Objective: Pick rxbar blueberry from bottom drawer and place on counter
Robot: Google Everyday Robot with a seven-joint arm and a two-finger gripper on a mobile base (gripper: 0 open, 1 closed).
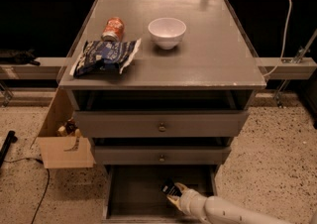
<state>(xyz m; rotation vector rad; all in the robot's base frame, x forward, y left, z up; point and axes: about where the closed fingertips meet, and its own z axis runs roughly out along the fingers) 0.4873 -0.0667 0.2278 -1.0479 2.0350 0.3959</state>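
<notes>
Down in the bottom drawer [133,196], the arm reaches from the right, gripper [173,195] jaws pinching the rxbar blueberry [168,187]

Jaws sit in the bottom drawer [132,194], floor free beside, middle drawer [198,155] above

The grey counter [218,59] carries three things: a crinkled blue-and-white chip bag [105,56] at its near left edge, an orange can [113,28] on its side just behind the bag, and a white bowl [167,32] upright near the middle. The gripper [171,194] is well below, inside the open bottom drawer [133,196].
</notes>
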